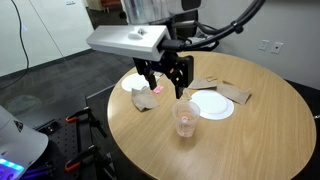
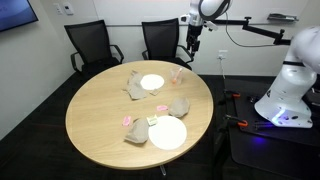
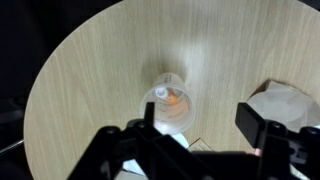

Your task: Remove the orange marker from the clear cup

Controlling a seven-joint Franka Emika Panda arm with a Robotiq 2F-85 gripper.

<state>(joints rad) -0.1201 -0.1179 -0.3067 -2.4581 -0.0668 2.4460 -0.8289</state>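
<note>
The clear cup (image 3: 170, 102) stands upright on the round wooden table, and I look down into it in the wrist view. The orange marker (image 3: 174, 98) lies inside it and shows as a small orange tip near the bottom. The cup also shows in both exterior views (image 1: 185, 120) (image 2: 177, 75), near the table edge. My gripper (image 3: 205, 125) is open and empty, hanging well above the table (image 1: 168, 78) (image 2: 193, 42). In the wrist view the cup sits between the fingers.
Two white plates (image 1: 212, 106) (image 1: 134, 83) lie on the table, with crumpled brown napkins (image 1: 236, 93) (image 1: 146, 101) and a small pink scrap (image 1: 158, 90) near them. Black chairs (image 2: 92, 45) stand past the table (image 2: 100, 110). A white machine (image 2: 290, 85) stands beside it.
</note>
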